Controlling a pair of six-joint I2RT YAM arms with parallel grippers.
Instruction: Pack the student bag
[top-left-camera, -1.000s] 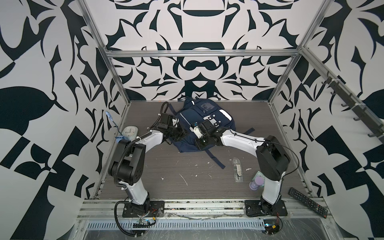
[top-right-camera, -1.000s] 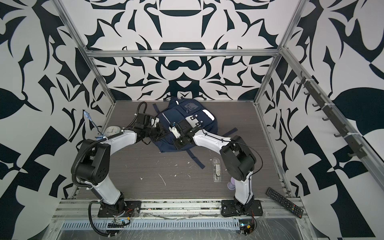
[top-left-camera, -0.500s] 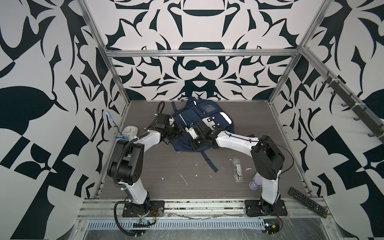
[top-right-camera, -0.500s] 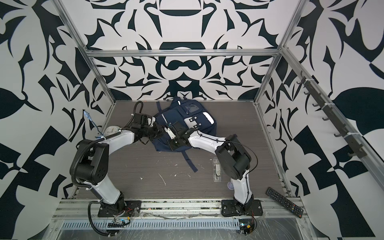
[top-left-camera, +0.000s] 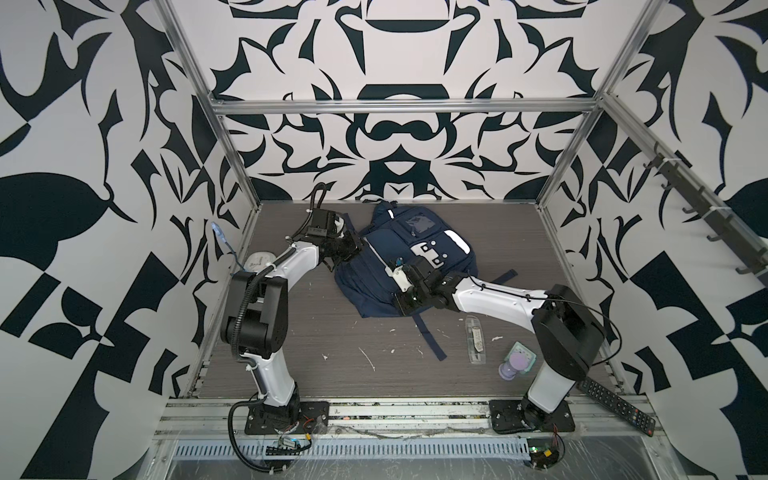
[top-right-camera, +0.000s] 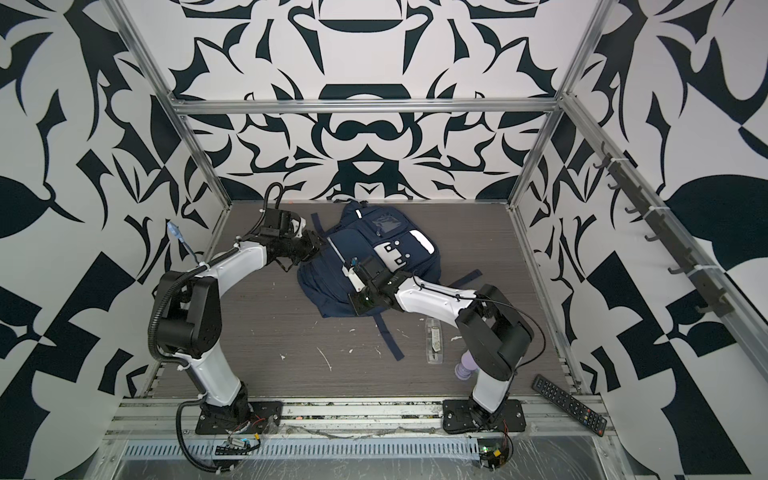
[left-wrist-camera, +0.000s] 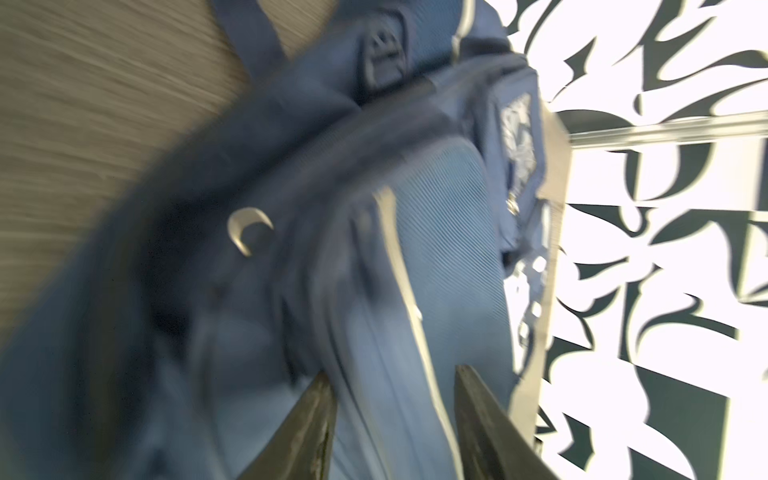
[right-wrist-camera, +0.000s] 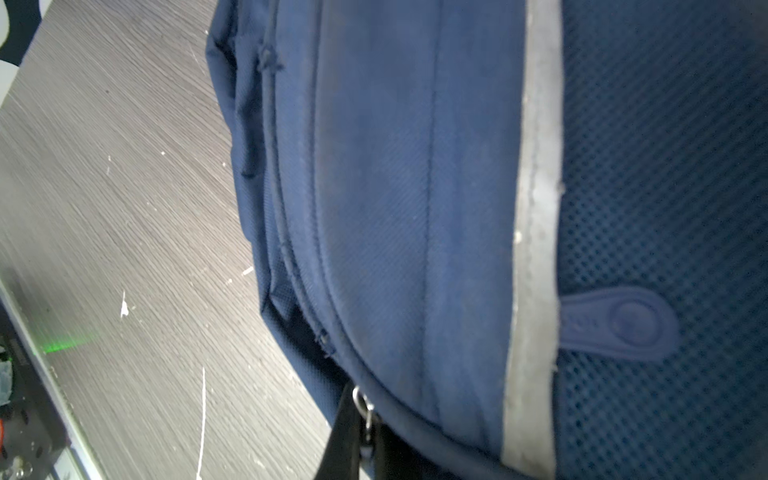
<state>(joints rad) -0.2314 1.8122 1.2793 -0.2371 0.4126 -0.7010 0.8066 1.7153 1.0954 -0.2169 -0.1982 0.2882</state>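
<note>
The student bag (top-left-camera: 419, 232) (top-right-camera: 332, 286), a navy backpack with white strips, lies flat at the back middle of the floor in both top views. My left gripper (top-left-camera: 353, 249) (left-wrist-camera: 392, 374) is at the bag's left edge. It is open, with the fingers (left-wrist-camera: 320, 415) apart over the blurred blue fabric and gripping nothing. My right gripper (top-left-camera: 400, 305) (right-wrist-camera: 365, 411) reaches over the bag's near edge. It is shut on a metal zip pull (right-wrist-camera: 360, 401) of the bag (right-wrist-camera: 374, 187).
A clear flat case (top-left-camera: 475, 338), a purple bottle (top-left-camera: 509, 370) and a pale box (top-left-camera: 521, 357) lie at the front right by the right arm's base. A black remote (top-left-camera: 615, 401) rests on the front rail. A white object (top-left-camera: 257, 262) sits at the left wall. White scraps dot the floor.
My left gripper has gone from shut to open at the bag's left edge. My right gripper, still shut, has pulled the bag toward the front.
</note>
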